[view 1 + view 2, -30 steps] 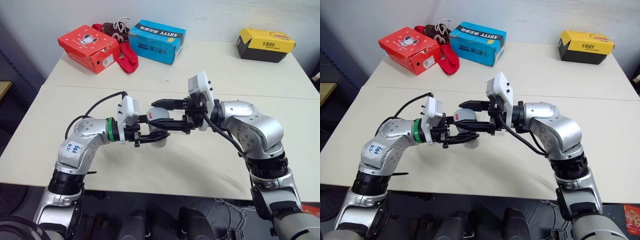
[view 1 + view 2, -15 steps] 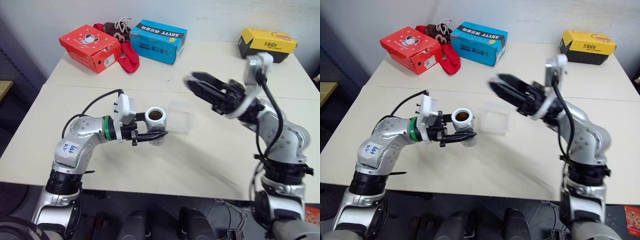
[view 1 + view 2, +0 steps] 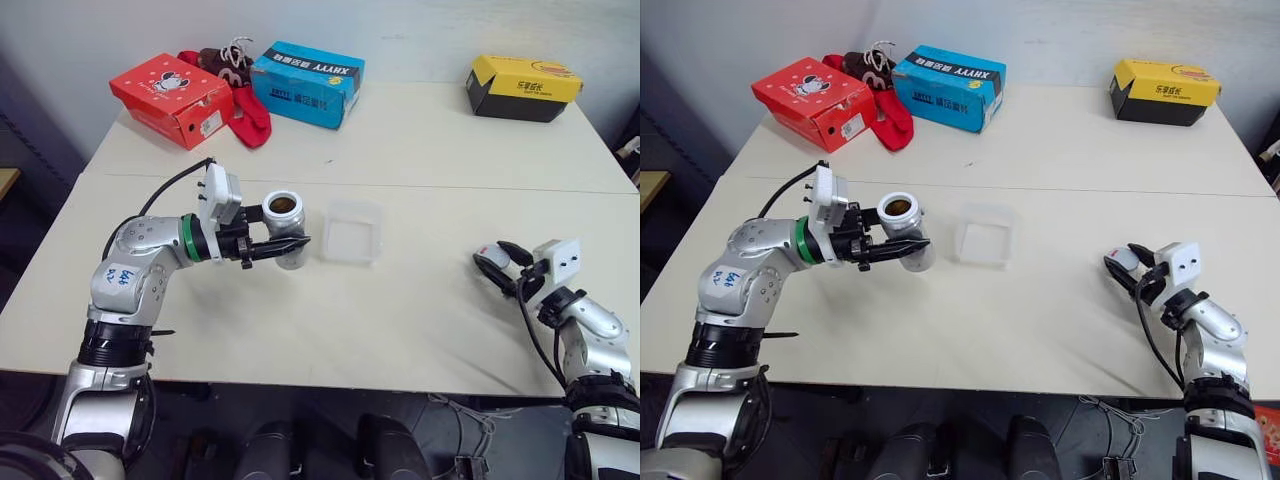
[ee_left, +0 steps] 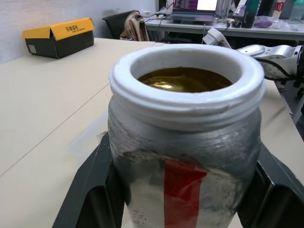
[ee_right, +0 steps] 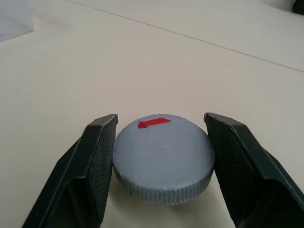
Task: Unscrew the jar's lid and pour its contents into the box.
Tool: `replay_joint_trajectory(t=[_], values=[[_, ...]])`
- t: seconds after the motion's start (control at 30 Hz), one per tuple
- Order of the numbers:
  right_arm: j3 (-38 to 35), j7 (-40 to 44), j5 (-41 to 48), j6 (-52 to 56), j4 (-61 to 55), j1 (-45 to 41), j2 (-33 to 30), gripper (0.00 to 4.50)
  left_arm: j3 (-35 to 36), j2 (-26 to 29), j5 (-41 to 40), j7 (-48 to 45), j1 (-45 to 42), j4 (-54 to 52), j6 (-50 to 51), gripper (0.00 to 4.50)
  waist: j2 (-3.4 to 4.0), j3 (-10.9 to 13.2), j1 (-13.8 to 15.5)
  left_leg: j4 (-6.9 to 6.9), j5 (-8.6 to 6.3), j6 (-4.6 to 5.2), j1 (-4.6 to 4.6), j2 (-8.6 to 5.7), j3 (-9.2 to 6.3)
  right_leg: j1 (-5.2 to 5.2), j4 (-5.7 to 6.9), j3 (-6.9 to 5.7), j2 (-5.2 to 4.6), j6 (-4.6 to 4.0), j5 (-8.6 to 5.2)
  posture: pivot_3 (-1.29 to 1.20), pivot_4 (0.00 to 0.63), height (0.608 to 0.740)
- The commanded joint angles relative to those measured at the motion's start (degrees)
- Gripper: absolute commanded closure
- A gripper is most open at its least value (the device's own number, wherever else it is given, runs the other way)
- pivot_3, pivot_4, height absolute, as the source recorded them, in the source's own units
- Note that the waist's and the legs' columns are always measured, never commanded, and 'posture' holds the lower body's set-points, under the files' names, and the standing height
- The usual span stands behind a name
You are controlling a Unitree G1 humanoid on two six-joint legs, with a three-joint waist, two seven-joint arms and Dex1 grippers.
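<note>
left pincer (image 3: 292, 243) clamps open silvery jar (image 3: 285, 228), red label; right pincer (image 5: 161, 142) clamps grey lid (image 5: 163, 156).

Pale table (image 3: 420, 150): box (image 3: 351, 231) mid; red (image 3: 171, 97), blue (image 3: 305, 81), yellow shoebox (image 3: 524, 87) far edge; lid (image 5: 163, 158) seemingly held just above.

"XHYYY", seemingly, on blue box (image 3: 305, 82)

jar (image 3: 285, 230) left of box (image 3: 351, 231), lid (image 3: 490, 262) far right just above table (image 3: 420, 150)
</note>
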Motion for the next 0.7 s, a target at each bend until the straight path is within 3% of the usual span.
replay_joint_trajectory(t=[0.03,0.13,0.4,0.6,0.7], values=[[-2.8,1.1,3.1,1.5,-3.3,1.2,-0.5,1.01,0.1,-0.3,0.8,-0.4,-2.8,1.0,-2.2,2.12,0.01,0.0,0.2,0.01,0.0,0.0,0.0,0.0,-0.02,0.01,0.0,0.0,0.0,0.0,0.0,0.0,0.15,0.74],[-3.9,1.2,4.6,3.5,-8.4,3.8,-1.2,0.04,-0.7,-0.7,2.1,-1.0,-4.8,2.8,-3.9,2.12,0.01,0.0,0.4,0.01,0.0,0.0,-0.01,0.0,-0.06,0.01,0.0,-0.01,0.0,0.0,0.0,0.0,0.15,0.74],[-5.9,4.4,13.9,14.7,-41.9,14.2,-6.2,0.01,-4.3,-3.1,12.5,2.4,-14.0,16.3,-15.2,2.12,0.2,0.1,0.9,0.05,-0.01,-0.01,-0.05,-0.02,-0.13,0.02,-0.01,-0.04,-0.01,0.02,0.02,0.0,0.15,0.74],[-7.6,8.6,20.1,22.5,-56.8,23.5,-10.0,0.01,-9.1,-7.3,24.4,10.3,-21.8,29.1,-30.4,2.12,0.12,0.2,2.1,0.04,-0.04,-0.02,-0.06,0.0,-0.1,0.02,-0.06,-0.09,0.04,0.03,0.02,0.0,0.15,0.74],[-8.6,6.7,19.8,23.3,-59.2,25.2,-9.4,0.01,-14.7,-7.6,36.0,18.5,-26.2,35.5,-41.1,2.12,0.02,0.2,2.5,0.11,-0.06,0.1,-0.14,-0.07,-0.08,0.0,-0.12,-0.07,-0.01,0.15,0.1,0.0,0.15,0.74]])
